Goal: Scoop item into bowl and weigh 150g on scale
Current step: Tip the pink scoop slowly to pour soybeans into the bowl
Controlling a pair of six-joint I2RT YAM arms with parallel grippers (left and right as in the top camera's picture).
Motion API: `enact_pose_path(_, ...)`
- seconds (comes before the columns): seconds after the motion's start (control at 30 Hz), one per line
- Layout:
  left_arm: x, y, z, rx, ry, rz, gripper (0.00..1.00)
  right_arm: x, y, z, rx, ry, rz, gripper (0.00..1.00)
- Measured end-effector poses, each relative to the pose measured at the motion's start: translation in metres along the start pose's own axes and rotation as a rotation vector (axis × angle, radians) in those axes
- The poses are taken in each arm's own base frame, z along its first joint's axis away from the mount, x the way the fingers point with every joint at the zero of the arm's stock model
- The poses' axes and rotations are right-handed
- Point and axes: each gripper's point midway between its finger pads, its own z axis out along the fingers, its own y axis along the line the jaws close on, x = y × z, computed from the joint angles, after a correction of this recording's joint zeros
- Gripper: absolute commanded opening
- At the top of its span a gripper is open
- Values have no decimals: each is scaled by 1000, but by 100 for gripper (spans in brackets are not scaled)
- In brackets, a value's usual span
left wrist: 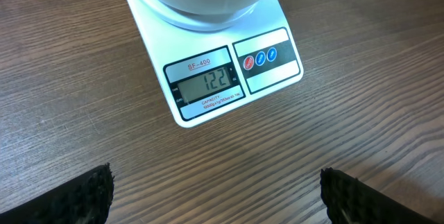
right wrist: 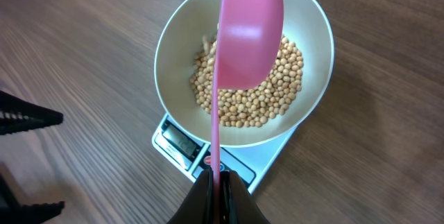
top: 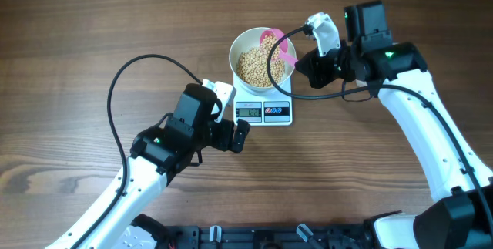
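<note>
r claw (right wrist: 216,182) clamped on pink scoop (right wrist: 246,37) handle, scoop out front over bowl (right wrist: 173,44) so beans (right wrist: 277,92) land inside; bowl sits on scale (left wrist: 229,78). l claw (left wrist: 218,196) wide, empty, scale just ahead so cam reads display (left wrist: 205,80): 122, short of target.

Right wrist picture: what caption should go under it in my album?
The right gripper holds a pink scoop over the white bowl of beans on the scale.

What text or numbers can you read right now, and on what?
"SF-400": on the scale, above its display.
"122": on the display.
"CAPACITY": small print under the display; the line below it is too small to read.
Symbols on the buttons: too small to read.
</note>
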Motion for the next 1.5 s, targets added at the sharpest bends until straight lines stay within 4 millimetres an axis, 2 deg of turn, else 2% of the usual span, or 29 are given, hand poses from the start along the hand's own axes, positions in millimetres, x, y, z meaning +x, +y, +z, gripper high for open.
enact_pose_path(0.4,0,0,0,0,0,0,100,6,11,10,64,51,-139,4)
enact_pose_path(0.57,0,0,0,0,0,0,100,6,8,11,96,57,-151,4)
enact_pose_path(1.0,0,0,0,0,0,0,100,-18,1,10,145,-32,-193,4)
enact_pose_path(1.5,0,0,0,0,0,0,100,-27,-8,8,199,-64,-209,4)
